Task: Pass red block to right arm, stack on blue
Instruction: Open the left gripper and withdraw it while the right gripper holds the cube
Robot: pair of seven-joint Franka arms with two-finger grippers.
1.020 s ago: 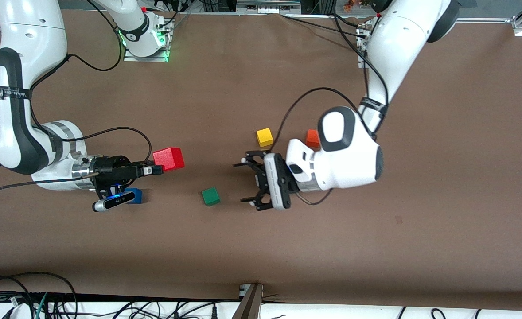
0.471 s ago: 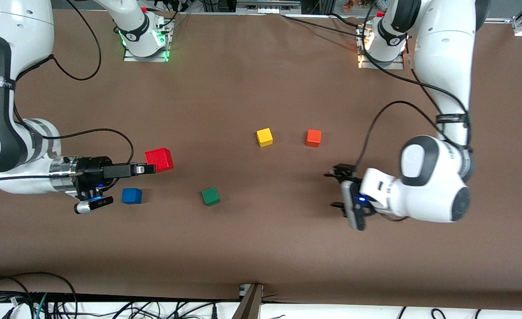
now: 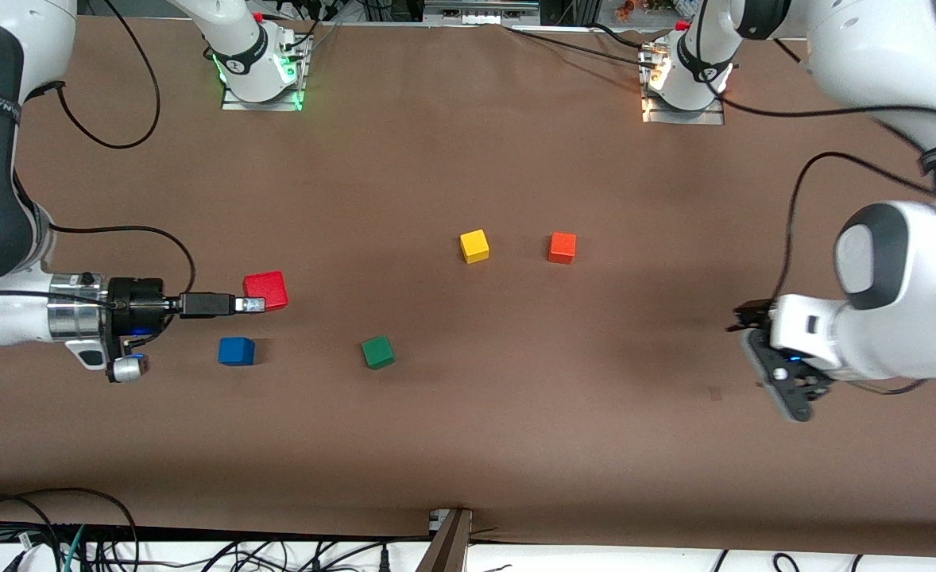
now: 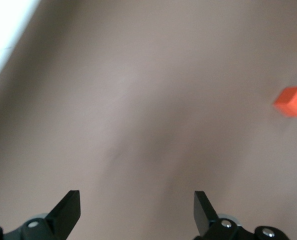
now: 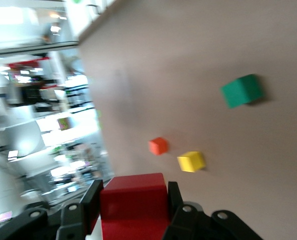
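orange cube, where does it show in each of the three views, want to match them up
Front view: orange cube on the table beside the yellow cube, toward the left arm's end.
Left wrist view: at the picture's edge.
Right wrist view: small, next to the yellow cube.
Shared landmark: front and right wrist views share the yellow cube.

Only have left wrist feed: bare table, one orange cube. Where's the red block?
Observer: The right gripper is shut on the red block, in the air at the right arm's end of the table.
Operator: Blue cube?
Observer: The blue cube sits alone on the table, nothing stacked on it.
Operator: Where's my left gripper?
Observer: The left gripper hangs open and empty at the left arm's end of the table, away from every cube.
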